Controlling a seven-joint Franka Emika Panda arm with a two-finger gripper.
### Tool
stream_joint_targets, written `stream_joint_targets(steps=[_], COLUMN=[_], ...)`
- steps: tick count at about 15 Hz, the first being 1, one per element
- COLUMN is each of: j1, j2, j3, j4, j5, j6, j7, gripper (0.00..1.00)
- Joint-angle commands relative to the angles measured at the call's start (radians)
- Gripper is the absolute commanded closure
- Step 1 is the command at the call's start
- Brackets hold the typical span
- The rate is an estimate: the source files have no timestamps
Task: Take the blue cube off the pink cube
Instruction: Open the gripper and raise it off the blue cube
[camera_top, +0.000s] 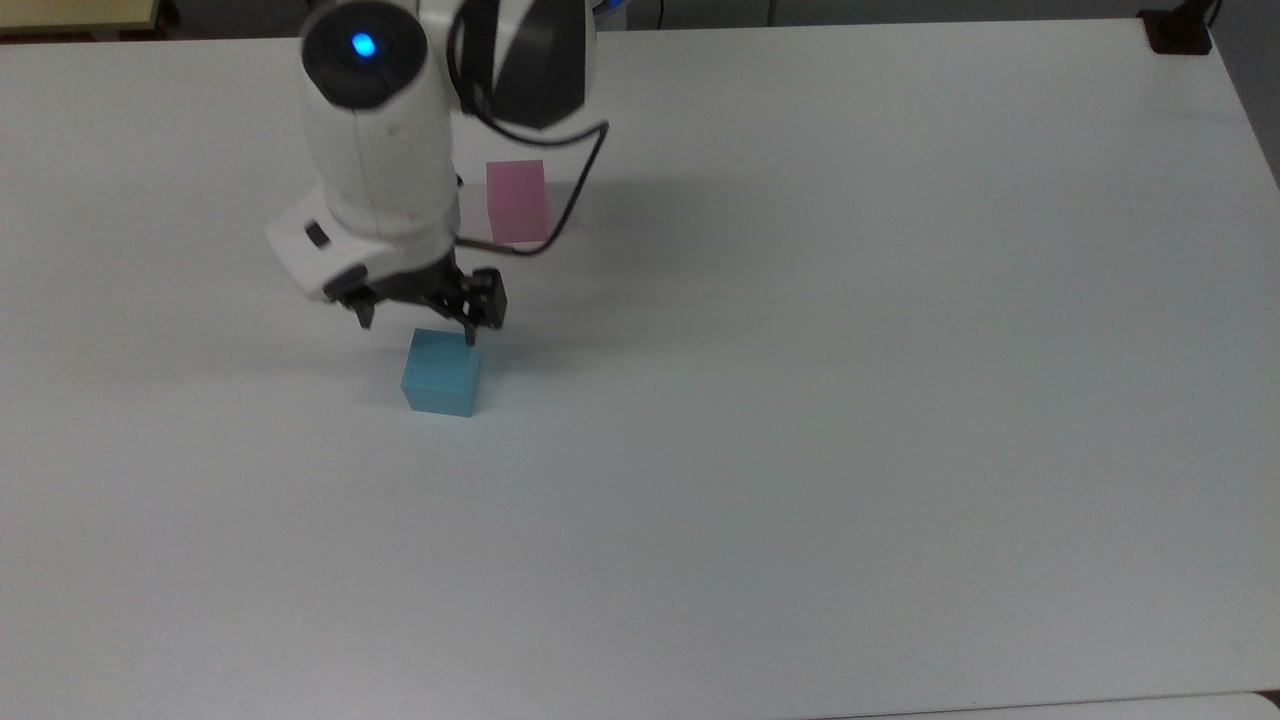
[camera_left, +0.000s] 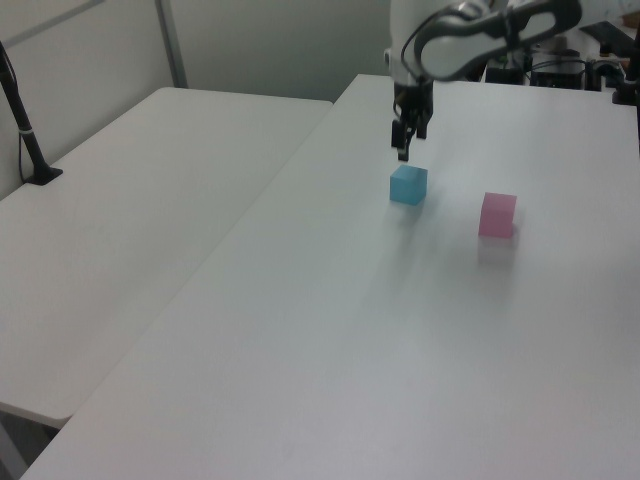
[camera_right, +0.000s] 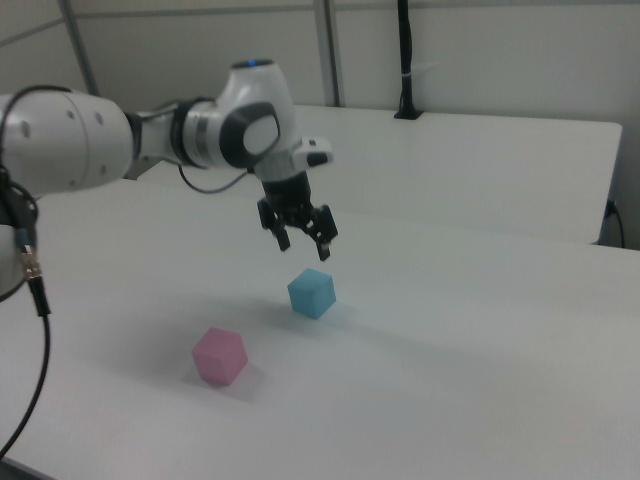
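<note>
- The white table (camera_top: 800, 450) is carrying both cubes and showing no writing or labels; a second white table (camera_left: 120, 240) is standing beside it on the left view's left.
- The white Panda arm (camera_right: 150, 135) is reaching out over the table, its wrist pointing down and a blue light (camera_top: 362, 45) glowing on its joint cap; no brand marking is readable on it.
- The gripper (camera_right: 303, 240) is hanging just above the blue cube, its two dark fingers spread apart and gripping nothing.
- The blue cube (camera_top: 441, 373) is sitting on the table, free of the fingers and well apart from the pink cube.
- The pink cube (camera_right: 219, 356) is resting on the table by itself, at the right view's lower left of the blue cube.
</note>
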Motion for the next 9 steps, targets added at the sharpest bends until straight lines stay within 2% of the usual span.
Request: stream_joint_targets(steps=[1,6,9], j1=[-0.016,-0.016,0.005], j2=[-0.21,-0.402,-0.497], j3=[-0.01,-0.021,-0.05], j4=[-0.041,-0.043,-0.075], j5=[0.07,0.073,0.079], j6=[-0.197,-0.421,-0.499], j7=[0.019,0.098,0.134], gripper=[0.0,0.0,0.0])
